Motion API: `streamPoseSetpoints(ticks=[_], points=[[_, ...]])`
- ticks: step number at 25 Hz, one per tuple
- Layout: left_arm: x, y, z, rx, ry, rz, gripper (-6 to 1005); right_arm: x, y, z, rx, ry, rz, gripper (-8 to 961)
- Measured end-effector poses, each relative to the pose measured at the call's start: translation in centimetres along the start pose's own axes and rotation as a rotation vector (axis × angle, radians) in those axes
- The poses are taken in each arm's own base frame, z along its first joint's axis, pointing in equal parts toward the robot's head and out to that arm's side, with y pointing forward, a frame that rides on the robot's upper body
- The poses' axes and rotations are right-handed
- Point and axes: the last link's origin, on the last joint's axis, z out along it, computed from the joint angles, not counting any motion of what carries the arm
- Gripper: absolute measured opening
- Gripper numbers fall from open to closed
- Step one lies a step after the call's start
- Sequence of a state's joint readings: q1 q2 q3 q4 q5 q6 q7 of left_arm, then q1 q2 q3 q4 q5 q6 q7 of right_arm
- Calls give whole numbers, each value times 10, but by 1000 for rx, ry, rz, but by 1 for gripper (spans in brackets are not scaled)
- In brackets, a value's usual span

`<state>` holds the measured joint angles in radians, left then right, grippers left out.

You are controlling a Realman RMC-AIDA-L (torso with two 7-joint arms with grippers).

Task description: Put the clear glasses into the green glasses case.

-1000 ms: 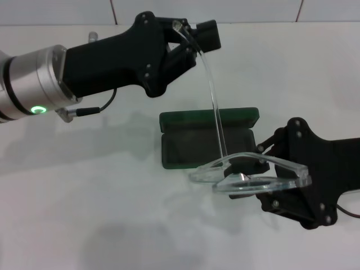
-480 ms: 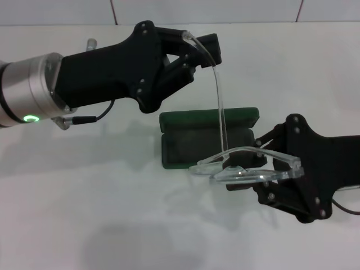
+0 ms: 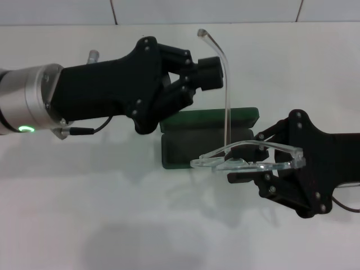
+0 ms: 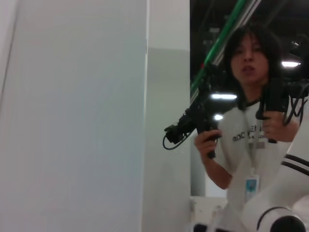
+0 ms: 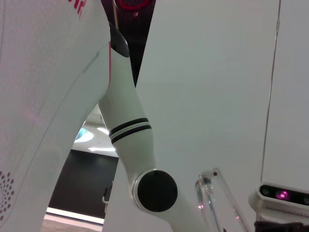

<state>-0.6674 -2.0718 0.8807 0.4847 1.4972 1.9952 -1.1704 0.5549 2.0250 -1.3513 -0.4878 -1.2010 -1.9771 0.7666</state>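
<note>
clear glasses (image 3: 247, 163) sit clamped in right gripper (image 3: 247, 169) jaws over green glasses case (image 3: 191, 147); left gripper (image 3: 211, 73) jaws unclear.

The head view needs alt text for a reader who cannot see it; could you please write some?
The right end effector holds the clear glasses by the lens, low in front of the open green glasses case on a white table. One arm of the glasses stands straight up. The left end effector hovers beside that arm, above the case, not touching it.
</note>
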Motion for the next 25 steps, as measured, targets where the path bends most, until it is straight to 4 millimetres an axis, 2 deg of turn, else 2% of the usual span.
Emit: streamPoseSetpoints(ticks=[5,14,25], points=[[-1,1,-4,28,7,6,68,0,0,0,-3,-2,0,110],[-7,-11,-10,161,6,13,68,0,4,1,-14,-10,7,110],[-3,-5,8,72,67,2,68,1,6,-1,-6,-11,18,111]])
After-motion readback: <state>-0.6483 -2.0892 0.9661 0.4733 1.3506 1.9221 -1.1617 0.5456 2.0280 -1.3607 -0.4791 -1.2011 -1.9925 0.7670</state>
